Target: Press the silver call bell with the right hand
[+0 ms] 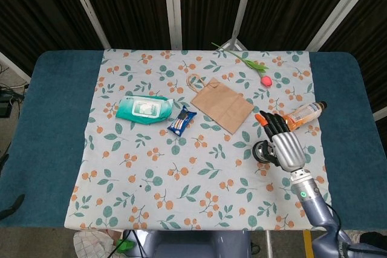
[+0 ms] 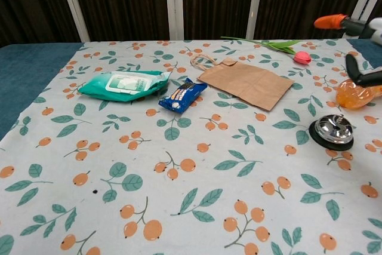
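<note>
A table (image 1: 48,119) with a blue top carries a floral cloth (image 1: 205,197) strewn with small goods: a brown paper bag (image 1: 221,103), a green pack of wipes (image 1: 143,109), an orange drink bottle (image 1: 299,115), a long-stemmed pink flower (image 1: 251,64) and a blue snack packet (image 1: 181,119). The silver call bell (image 2: 333,130) sits on its black base near the cloth's right edge, its polished dome bright and uncovered in the chest view, just in front of the bottle. From the head view the bell (image 1: 263,150) shows only partly, at the left side of the right hand (image 1: 283,143), which hides the rest; the chest view catches only orange-tipped fingertips (image 2: 330,21) at the upper right corner, well above the bell. The right hand hangs over the bell with fingers extended and slightly apart, holding nothing and touching nothing. The left hand's dark fingers appear at the left edge of the head view.
</note>
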`<control>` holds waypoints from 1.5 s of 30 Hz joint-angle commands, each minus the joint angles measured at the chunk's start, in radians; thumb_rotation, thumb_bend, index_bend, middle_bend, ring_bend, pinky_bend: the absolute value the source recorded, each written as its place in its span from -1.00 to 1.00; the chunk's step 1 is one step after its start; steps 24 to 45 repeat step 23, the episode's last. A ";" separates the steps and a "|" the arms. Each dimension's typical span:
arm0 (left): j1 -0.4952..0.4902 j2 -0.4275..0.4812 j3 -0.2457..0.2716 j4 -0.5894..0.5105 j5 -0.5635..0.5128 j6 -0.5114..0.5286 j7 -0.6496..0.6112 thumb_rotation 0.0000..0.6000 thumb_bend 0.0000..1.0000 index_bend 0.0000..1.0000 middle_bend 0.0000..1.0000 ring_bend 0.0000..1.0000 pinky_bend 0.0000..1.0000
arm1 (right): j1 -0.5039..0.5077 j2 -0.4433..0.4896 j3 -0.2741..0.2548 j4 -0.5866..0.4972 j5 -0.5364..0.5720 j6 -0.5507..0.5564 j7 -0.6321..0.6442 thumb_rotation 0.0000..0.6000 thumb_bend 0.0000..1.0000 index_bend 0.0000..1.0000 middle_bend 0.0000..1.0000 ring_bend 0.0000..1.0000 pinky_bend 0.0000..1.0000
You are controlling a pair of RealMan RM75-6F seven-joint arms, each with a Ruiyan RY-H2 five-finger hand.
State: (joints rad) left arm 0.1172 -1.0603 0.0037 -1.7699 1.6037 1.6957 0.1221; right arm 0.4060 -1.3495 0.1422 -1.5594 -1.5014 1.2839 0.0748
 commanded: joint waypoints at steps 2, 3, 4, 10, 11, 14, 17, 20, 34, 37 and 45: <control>0.004 0.007 0.004 0.007 0.012 0.011 -0.024 1.00 -0.33 -0.89 -1.00 -1.00 -0.80 | -0.152 0.236 -0.084 -0.249 -0.042 0.140 -0.152 1.00 0.57 -0.90 -1.00 -1.00 -1.00; 0.005 0.009 0.004 0.008 0.013 0.013 -0.029 1.00 -0.33 -0.89 -1.00 -1.00 -0.80 | -0.169 0.244 -0.094 -0.260 -0.049 0.160 -0.171 1.00 0.57 -0.90 -1.00 -1.00 -1.00; 0.006 0.010 0.004 0.009 0.014 0.015 -0.035 1.00 -0.33 -0.89 -1.00 -1.00 -0.80 | -0.192 0.254 -0.109 -0.272 -0.062 0.187 -0.195 1.00 0.57 -0.90 -1.00 -1.00 -1.00; 0.014 0.021 0.012 0.018 0.025 0.028 -0.074 1.00 -0.33 -0.89 -1.00 -1.00 -0.80 | -0.313 0.259 -0.194 -0.273 -0.151 0.319 -0.230 1.00 0.57 -0.90 -1.00 -1.00 -1.00; 0.016 0.023 0.014 0.020 0.028 0.030 -0.080 1.00 -0.33 -0.89 -1.00 -1.00 -0.80 | -0.328 0.256 -0.205 -0.265 -0.161 0.332 -0.220 1.00 0.57 -0.90 -1.00 -1.00 -1.00; 0.022 0.027 0.017 0.025 0.029 0.039 -0.096 1.00 -0.33 -0.89 -1.00 -1.00 -0.80 | -0.362 0.252 -0.229 -0.237 -0.166 0.350 -0.201 1.00 0.57 -0.90 -1.00 -1.00 -1.00; 0.025 0.029 0.019 0.027 0.032 0.041 -0.102 1.00 -0.33 -0.89 -1.00 -1.00 -0.80 | -0.372 0.256 -0.230 -0.225 -0.152 0.342 -0.205 1.00 0.57 -0.90 -1.00 -1.00 -1.00; 0.025 0.028 0.021 0.031 0.042 0.045 -0.104 1.00 -0.33 -0.89 -1.00 -1.00 -0.80 | -0.383 0.249 -0.216 -0.213 -0.136 0.351 -0.210 1.00 0.57 -0.90 -1.00 -1.00 -1.00; 0.022 0.027 0.022 0.031 0.043 0.036 -0.099 1.00 -0.33 -0.89 -1.00 -1.00 -0.80 | -0.386 0.241 -0.203 -0.201 -0.136 0.358 -0.198 1.00 0.57 -0.90 -1.00 -1.00 -1.00; 0.022 0.027 0.022 0.031 0.043 0.036 -0.099 1.00 -0.33 -0.89 -1.00 -1.00 -0.80 | -0.386 0.241 -0.203 -0.201 -0.136 0.358 -0.198 1.00 0.57 -0.90 -1.00 -1.00 -1.00; 0.022 0.027 0.022 0.031 0.043 0.036 -0.099 1.00 -0.33 -0.89 -1.00 -1.00 -0.80 | -0.386 0.241 -0.203 -0.201 -0.136 0.358 -0.198 1.00 0.57 -0.90 -1.00 -1.00 -1.00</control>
